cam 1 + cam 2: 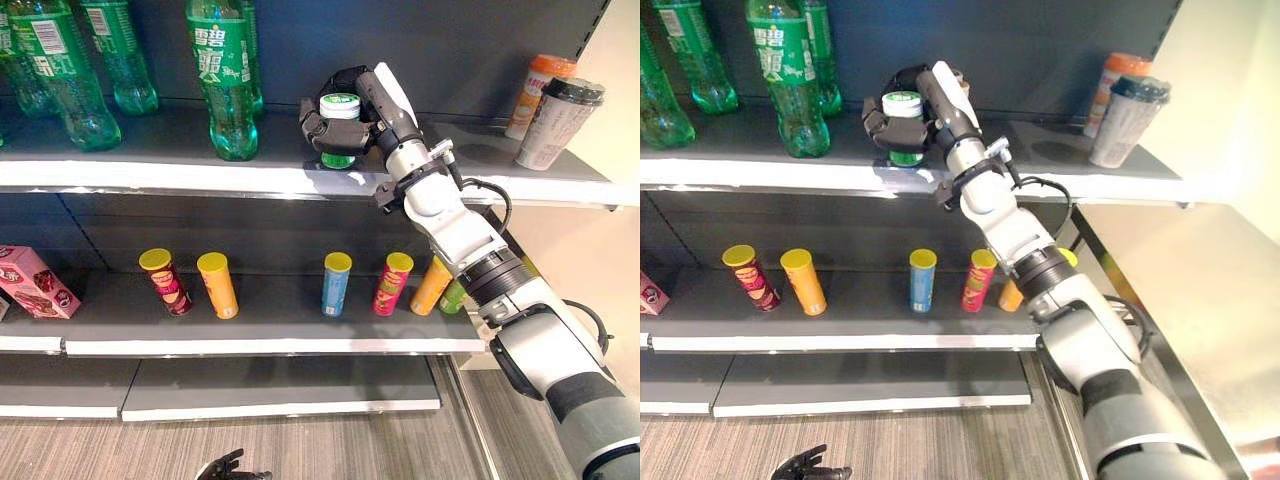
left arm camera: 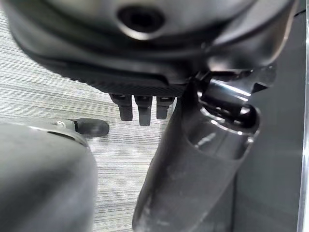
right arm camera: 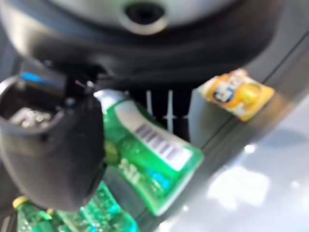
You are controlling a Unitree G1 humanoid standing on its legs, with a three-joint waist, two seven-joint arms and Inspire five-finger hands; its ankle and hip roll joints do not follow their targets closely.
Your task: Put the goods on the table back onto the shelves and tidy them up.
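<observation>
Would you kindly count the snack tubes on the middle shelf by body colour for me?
Red tubes: 2
Orange tubes: 2
Blue tube: 1
Green tube, partly behind the robot arm: 1
Total: 6

Right arm stretched up and forward, wrist bent inward. Right hand [image 1: 345, 115] at the end of it, fingers and thumb curled tight round a small green container [image 1: 339, 128]. Left hand [image 1: 232, 468] hangs low, fingers loosely spread, holding nothing.
</observation>
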